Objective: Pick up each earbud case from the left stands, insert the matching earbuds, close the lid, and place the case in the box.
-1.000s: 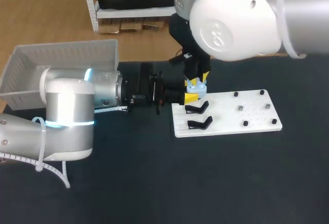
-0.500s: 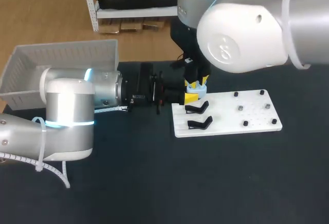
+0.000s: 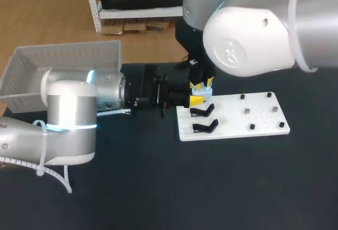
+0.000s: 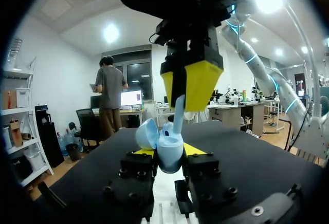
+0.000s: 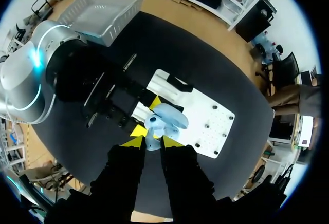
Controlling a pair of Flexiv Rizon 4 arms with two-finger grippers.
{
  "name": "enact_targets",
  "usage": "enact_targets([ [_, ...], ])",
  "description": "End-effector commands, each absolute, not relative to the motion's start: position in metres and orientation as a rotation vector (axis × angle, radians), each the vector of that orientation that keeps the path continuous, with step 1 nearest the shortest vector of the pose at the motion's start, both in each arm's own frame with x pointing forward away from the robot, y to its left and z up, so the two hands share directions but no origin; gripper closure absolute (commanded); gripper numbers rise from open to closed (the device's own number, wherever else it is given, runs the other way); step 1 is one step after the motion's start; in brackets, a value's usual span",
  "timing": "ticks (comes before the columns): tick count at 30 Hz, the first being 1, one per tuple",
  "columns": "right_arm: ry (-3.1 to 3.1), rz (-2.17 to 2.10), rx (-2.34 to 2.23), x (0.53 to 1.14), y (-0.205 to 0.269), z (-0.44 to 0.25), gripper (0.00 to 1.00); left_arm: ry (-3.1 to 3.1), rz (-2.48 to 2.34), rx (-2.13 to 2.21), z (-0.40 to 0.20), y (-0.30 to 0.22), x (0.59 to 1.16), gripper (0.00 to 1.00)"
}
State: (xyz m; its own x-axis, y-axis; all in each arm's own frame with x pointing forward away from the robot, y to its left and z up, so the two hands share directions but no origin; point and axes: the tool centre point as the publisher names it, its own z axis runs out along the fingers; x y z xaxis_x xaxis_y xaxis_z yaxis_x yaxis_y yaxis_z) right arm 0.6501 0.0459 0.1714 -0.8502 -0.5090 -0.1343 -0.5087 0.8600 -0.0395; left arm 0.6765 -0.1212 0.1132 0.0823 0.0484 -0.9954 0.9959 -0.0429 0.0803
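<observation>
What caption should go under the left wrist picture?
The left gripper holds the open blue case; the right gripper holds an earbud in it from above.

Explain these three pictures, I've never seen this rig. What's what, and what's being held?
This is a robot with two arms at a dark table. One picture looks down from above and behind the robot. The other two come from a camera on each wrist, looking out along that arm's fingers.

The left gripper, with yellow tips, reaches in from the side and is shut on a light blue earbud case whose lid is open. The right gripper hangs above it, shut on a matching light blue earbud right at the case.

Also on the table are a white board with two empty black stands, and a white box at the far left.
</observation>
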Motion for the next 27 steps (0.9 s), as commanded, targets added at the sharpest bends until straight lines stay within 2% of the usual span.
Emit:
enact_targets([
  [1,2.890,-0.003,-0.796,0.6511,0.0465,0.1691,1.00,1.164,-1.147,1.307,0.1123,-0.1218,0.6749,1.00],
  [27,2.897,-0.016,-0.797,0.6566,0.0471,0.1643,1.00,1.164,-1.147,1.307,0.1123,-0.1218,0.6749,1.00],
])
